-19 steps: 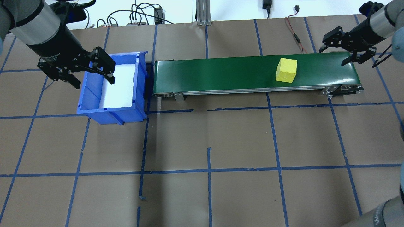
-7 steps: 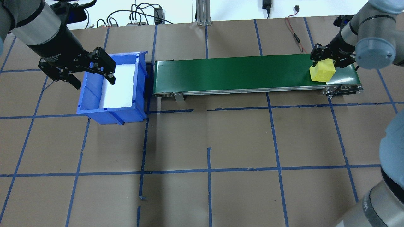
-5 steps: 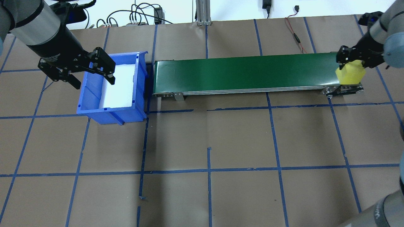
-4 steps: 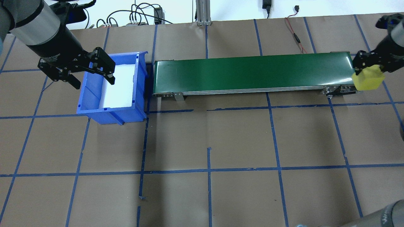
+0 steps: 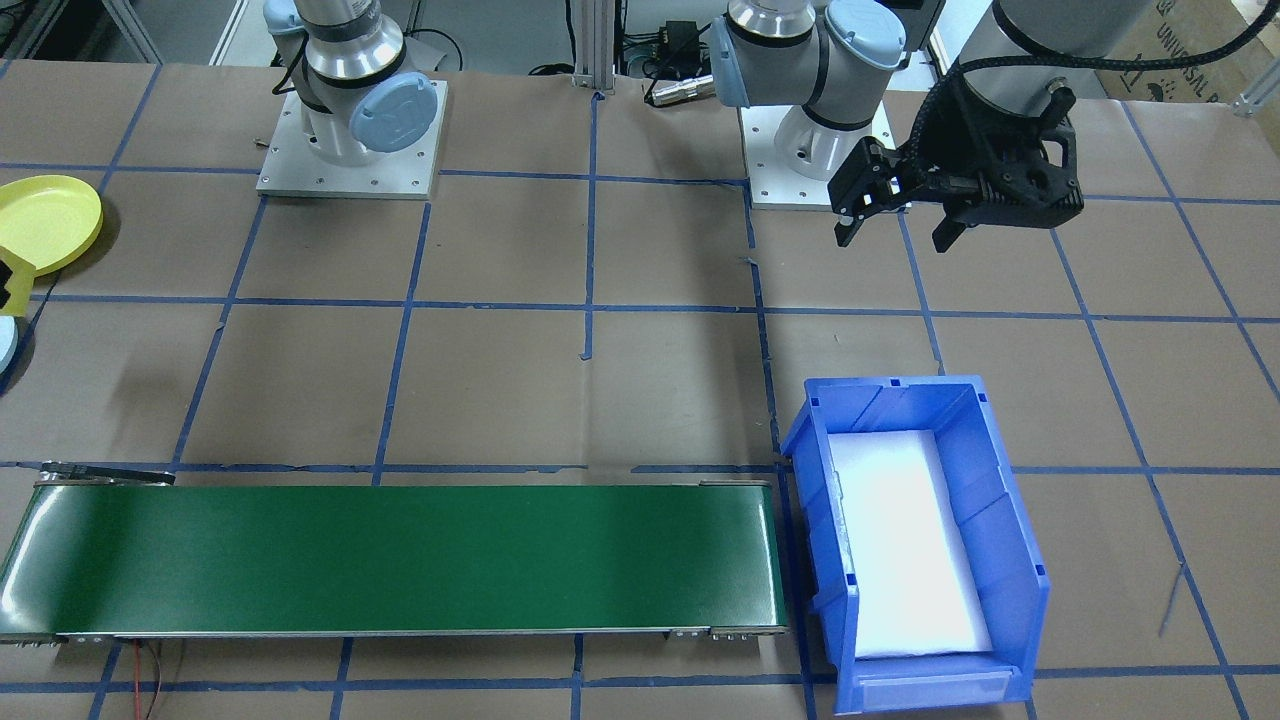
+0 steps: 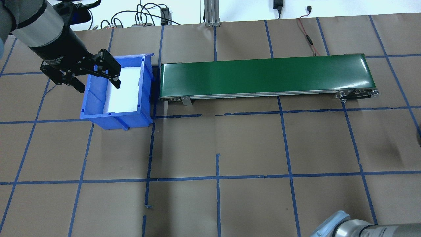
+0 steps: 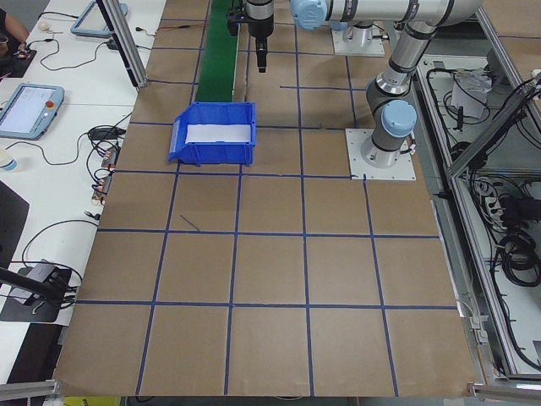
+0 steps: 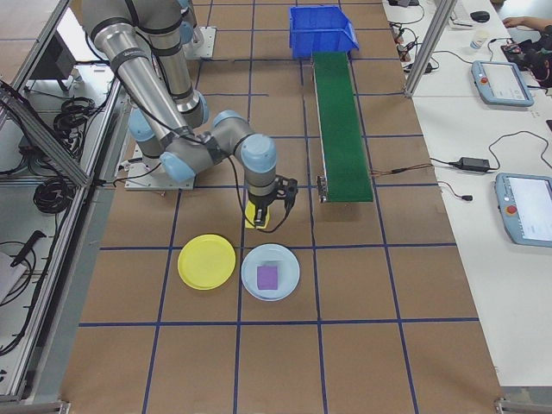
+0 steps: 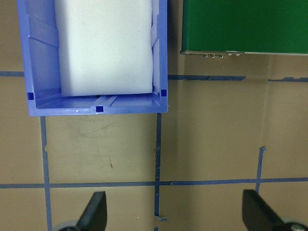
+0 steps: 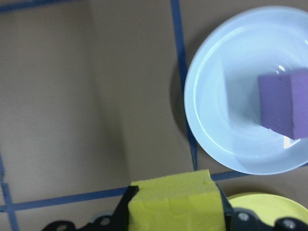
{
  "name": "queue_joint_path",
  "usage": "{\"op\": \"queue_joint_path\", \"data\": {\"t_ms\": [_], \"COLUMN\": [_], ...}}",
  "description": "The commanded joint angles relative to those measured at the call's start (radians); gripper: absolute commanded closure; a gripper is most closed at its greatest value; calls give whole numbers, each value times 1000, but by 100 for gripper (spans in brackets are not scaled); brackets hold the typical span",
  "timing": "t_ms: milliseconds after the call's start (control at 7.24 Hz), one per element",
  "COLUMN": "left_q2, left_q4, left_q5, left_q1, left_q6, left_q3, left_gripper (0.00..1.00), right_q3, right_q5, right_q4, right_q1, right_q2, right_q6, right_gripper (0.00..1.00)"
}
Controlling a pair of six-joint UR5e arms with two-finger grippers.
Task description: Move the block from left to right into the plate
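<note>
While the right pincer [image 10: 173, 216] is gripping the yellow block [image 10: 175, 204] just short of both plates, it is risking a drop into the pale blue plate [image 10: 226, 144] beside the yellow plate [image 10: 274, 202], as the left pincer [image 5: 895, 210] is hanging open and empty.

My overhead view looks forward and down from behind the robot; the front view faces it across the table. Both share the green conveyor [image 6: 266, 76] and blue bin [image 5: 915, 540]. My side views look along the table; wrist cameras look straight down, close.
</note>
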Motion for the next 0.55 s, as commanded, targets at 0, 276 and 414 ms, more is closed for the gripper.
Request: {"op": "queue_joint_path", "data": {"t_ms": [0, 276, 414], "left_q2": [2, 0, 0], "left_q4": [-2, 0, -2], "left_q5": [0, 0, 0], "left_q1": [-1, -1, -2], "left_q6": [0, 0, 0], "left_q3": [-1, -1, -1], "left_gripper": [0, 0, 0], "right_q3": [103, 96, 49], "right_q5": [7, 4, 4], "right_q4": [-165, -163, -146], "right_q1": [-207, -242, -243], "right_q2": [52, 141, 134], "right_q6": [-197, -192, -191], "right_gripper": [76, 21, 0]}}
